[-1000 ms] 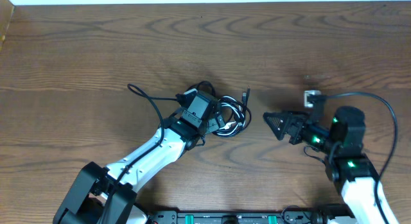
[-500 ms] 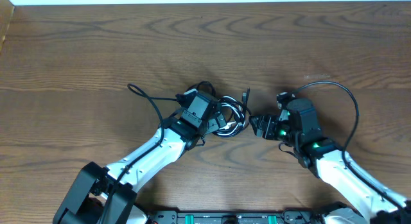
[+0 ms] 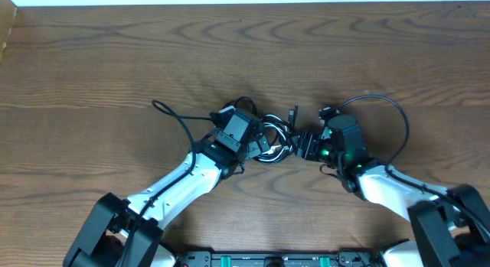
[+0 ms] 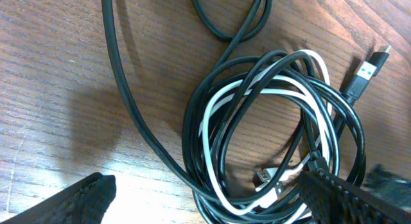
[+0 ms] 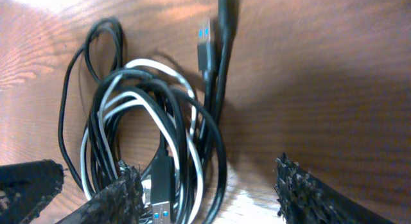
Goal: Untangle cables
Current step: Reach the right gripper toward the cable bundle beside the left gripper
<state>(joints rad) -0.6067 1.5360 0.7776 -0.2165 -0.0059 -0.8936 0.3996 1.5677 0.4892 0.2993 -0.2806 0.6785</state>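
Open at bench centre, the left gripper and right gripper could pinch several cables together (tightening the tangle).

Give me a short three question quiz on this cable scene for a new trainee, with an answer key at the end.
1. True or false: the white cable is wound in among the black cables.
2. The right gripper is: A) shut on a plug, B) open, C) out of view.
3. What colour is the insert inside the USB plug?
Key: 1 true; 2 B; 3 blue.
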